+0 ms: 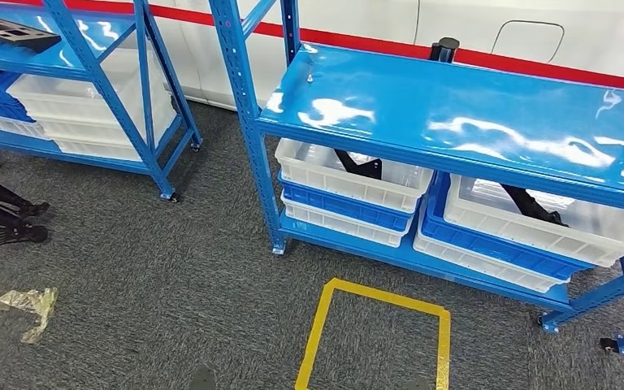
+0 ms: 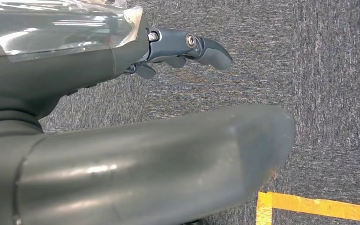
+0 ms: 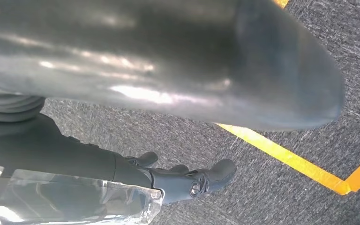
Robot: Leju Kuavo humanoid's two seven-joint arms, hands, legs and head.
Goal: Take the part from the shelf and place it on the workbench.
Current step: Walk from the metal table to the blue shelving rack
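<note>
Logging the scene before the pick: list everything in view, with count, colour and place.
shelf racks: three, blue, one ahead, one far left, one partly seen at the right edge.
bins: several, white and blue, stacked on the lower shelves.
parts: two, black, in the top white bins of the near rack.
black tray: one, on the far rack.
floor marking: one, yellow square outline, on the grey carpet.
plastic scrap: one, clear, on the floor, left.
left hand: grey, empty, above the carpet.
right hand: grey, empty, near the yellow line.

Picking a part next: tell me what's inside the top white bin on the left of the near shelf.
The white bin holds a black part, angled against its back wall. The blue shelf top covers the bin's rear, so anything deeper is hidden.
</note>
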